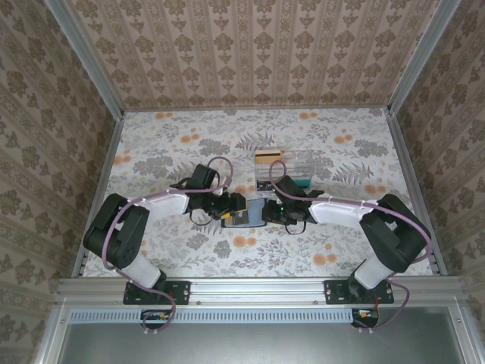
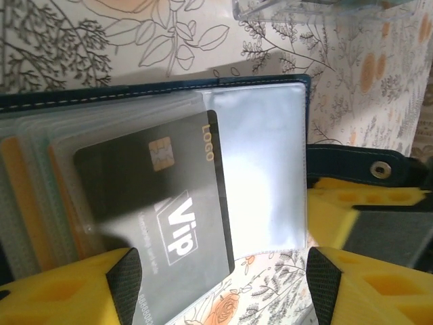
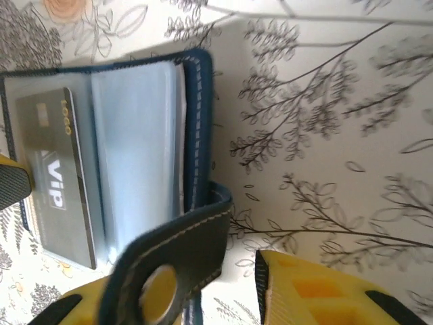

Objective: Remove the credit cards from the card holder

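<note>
The card holder (image 1: 246, 214) lies open on the worktop (image 1: 167, 152), in the middle of the top view. Its black VIP card (image 2: 159, 203) is almost wholly in its sleeve. The left gripper (image 2: 223, 281) has its fingers wide by the card's end. The right gripper (image 3: 179, 298) has its fingers apart around the strap (image 3: 169, 264). Pulling the card could drag the loose holder along.

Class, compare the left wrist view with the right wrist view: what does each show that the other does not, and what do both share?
Left wrist view: the clear plastic box beyond the card holder, and orange cards at its left. Right wrist view: the stitched cover edge side-on. Both: the black VIP card, the open holder and its snap strap.
</note>
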Robot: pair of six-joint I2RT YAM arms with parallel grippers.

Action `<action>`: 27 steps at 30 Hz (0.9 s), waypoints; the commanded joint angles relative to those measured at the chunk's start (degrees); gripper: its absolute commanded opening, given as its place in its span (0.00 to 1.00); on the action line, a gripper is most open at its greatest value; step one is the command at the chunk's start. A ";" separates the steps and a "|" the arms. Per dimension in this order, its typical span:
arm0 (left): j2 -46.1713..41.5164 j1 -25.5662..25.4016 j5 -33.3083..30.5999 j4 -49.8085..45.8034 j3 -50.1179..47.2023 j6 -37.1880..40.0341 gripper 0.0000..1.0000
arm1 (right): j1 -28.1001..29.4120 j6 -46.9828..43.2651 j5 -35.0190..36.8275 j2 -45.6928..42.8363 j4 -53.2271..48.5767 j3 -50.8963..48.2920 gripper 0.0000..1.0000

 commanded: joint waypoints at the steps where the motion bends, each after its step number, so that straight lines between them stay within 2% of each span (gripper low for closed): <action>1: -3.26 1.02 -2.78 -4.29 0.73 2.80 0.69 | -0.95 -2.57 3.81 -4.68 -5.18 2.06 0.39; 5: -4.68 2.64 -4.62 -7.59 1.01 4.61 0.68 | -0.89 -4.75 3.71 -5.82 -7.56 5.43 0.42; 7: -5.24 3.22 -6.01 -9.25 1.16 5.56 0.64 | -0.61 -5.21 2.53 -5.57 -7.54 7.23 0.42; 12: -4.28 3.60 -6.58 -10.09 1.29 5.95 0.35 | 0.05 -4.86 -4.86 -1.33 -3.51 10.82 0.27; 14: -3.28 3.59 -6.21 -9.76 1.36 5.74 0.27 | 0.02 -3.65 -7.29 1.03 -1.63 11.71 0.24; 20: -1.50 3.15 -6.45 -9.44 1.86 5.60 0.25 | 0.01 -0.22 -13.74 7.77 4.64 12.85 0.23; 27: 0.88 2.38 -7.07 -9.77 2.86 6.12 0.24 | -0.29 3.04 -16.64 12.68 8.53 12.44 0.22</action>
